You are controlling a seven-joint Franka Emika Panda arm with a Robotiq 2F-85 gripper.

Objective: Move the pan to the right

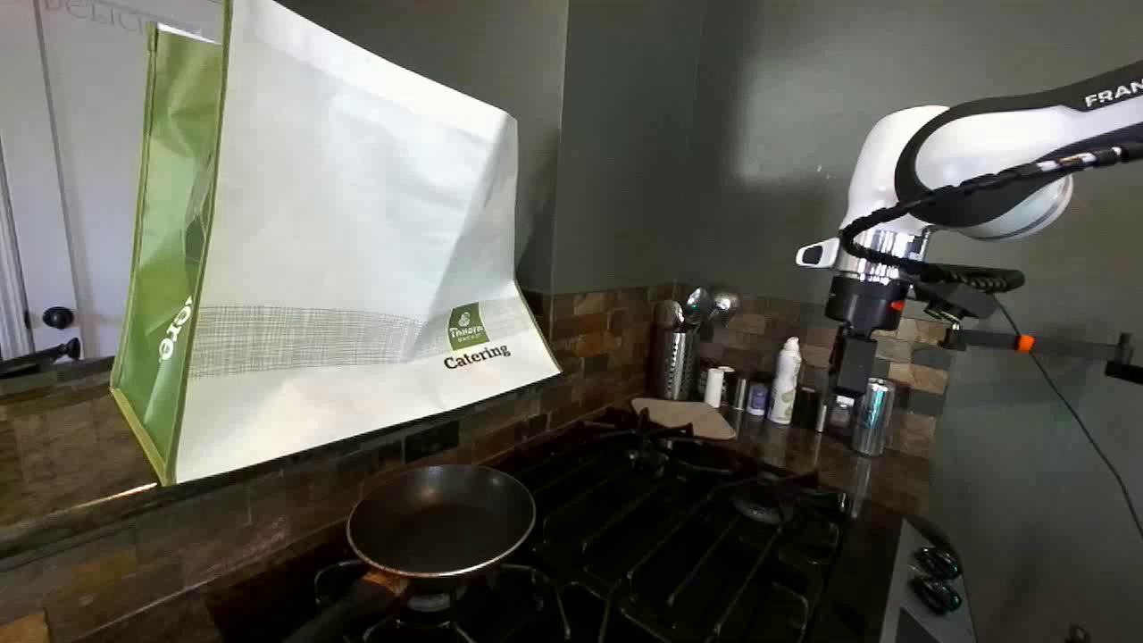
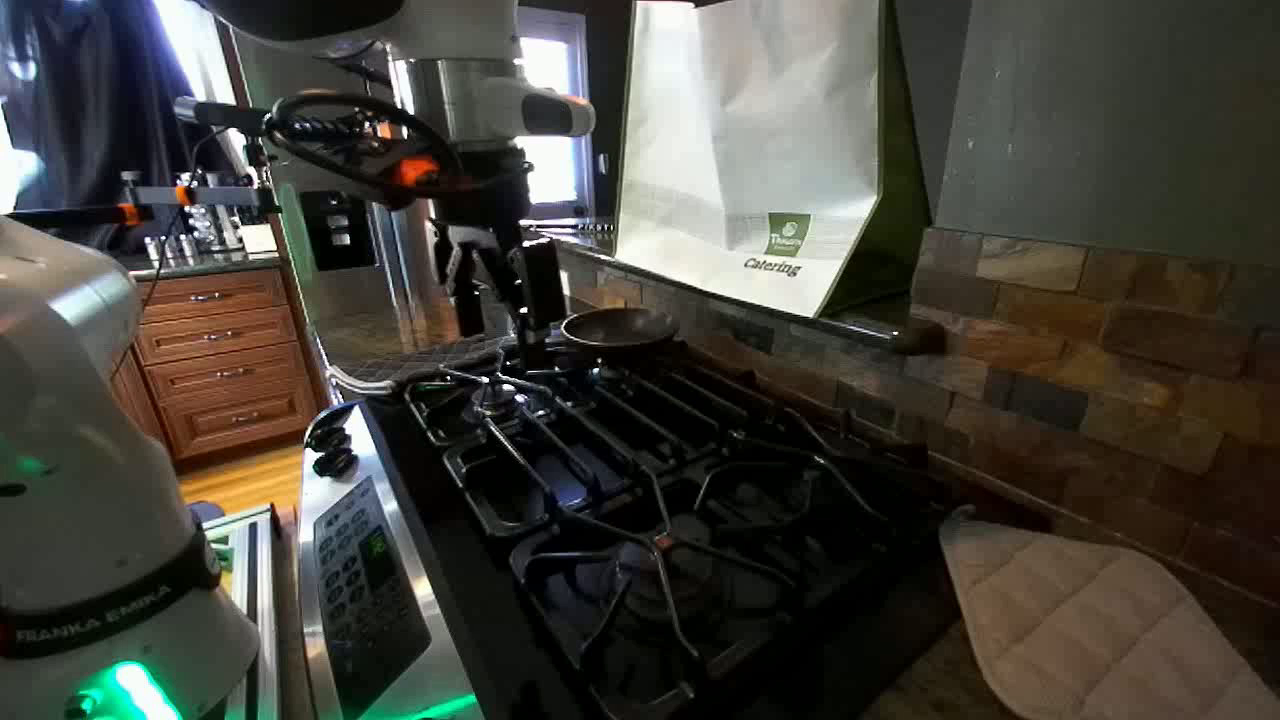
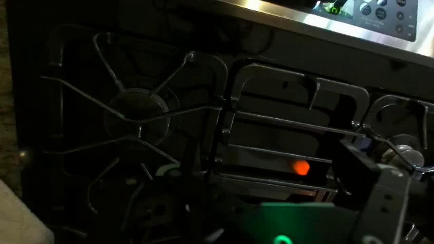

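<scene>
Pan (image 1: 442,521) at left on stove (image 1: 714,536), ungripped; claw (image 2: 506,318) hangs empty, spread wide; reach, grip and rightward move seemingly all remain.

This is a kitchen, and wooden drawers (image 2: 225,350) and a wood floor (image 2: 240,488) give it a homelike look. A gas stove (image 2: 460,570) with black burner grates (image 2: 664,541) is set in the table (image 1: 777,442), its keypad panel (image 2: 372,610) and lit display (image 2: 377,548) along the front edge. Stone tile (image 2: 1080,350) lines the wall (image 2: 1110,120) at the back edge, near which a frying pan (image 1: 442,520) sits on the stove. At one back corner stand a metal holder (image 1: 680,364) of cooking spoons (image 1: 699,305) and several bottles (image 1: 786,384), with a quilted pad (image 2: 1110,610) near them. Past the end edge opposite that corner is a steel-faced appliance (image 2: 385,255).
</scene>
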